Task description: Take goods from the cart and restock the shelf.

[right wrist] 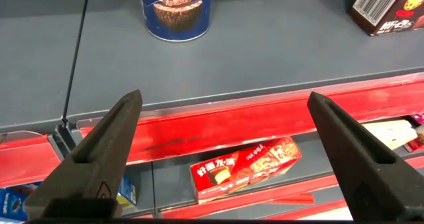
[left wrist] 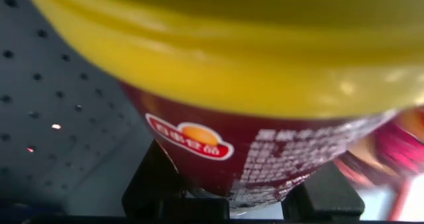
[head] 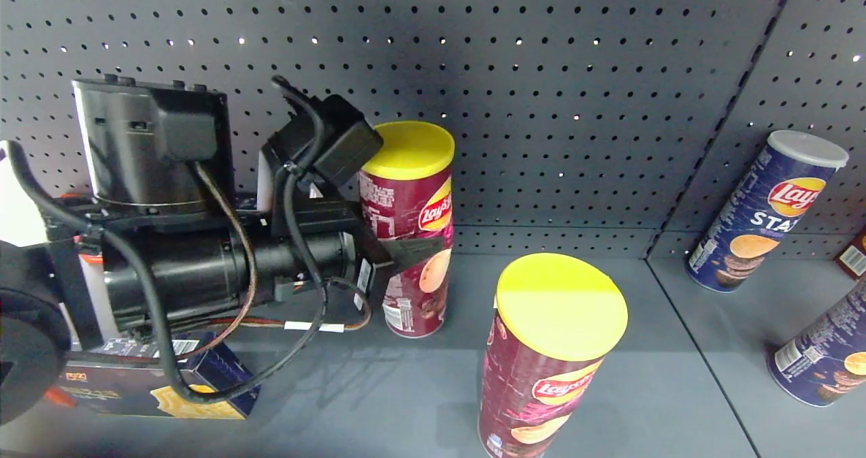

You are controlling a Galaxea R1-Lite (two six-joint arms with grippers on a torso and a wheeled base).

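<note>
Now | left gripper (head: 406,252) clamped around maroon chip can (head: 406,194) mid-body, upright above shelf (head: 419,390) by pegboard (head: 541,72) | likely light, stiff tube, slick skin, dents under squeeze; hold mid-wall, not lid (head: 414,148) | right gripper (right wrist: 232,158) spread, empty, above red rail (right wrist: 265,128)

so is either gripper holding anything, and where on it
Left gripper holds the rear maroon chip can around its mid-body. Right gripper is open and empty.

Two red cans with yellow lids: the back can (head: 406,201) near the middle, the front can (head: 548,370) at 5 o'clock. Two blue cans: the upper blue can (head: 764,214) at 3 o'clock, the lower blue can (head: 822,360) at 4 o'clock. One dark box (head: 155,390) at 8 o'clock.
</note>
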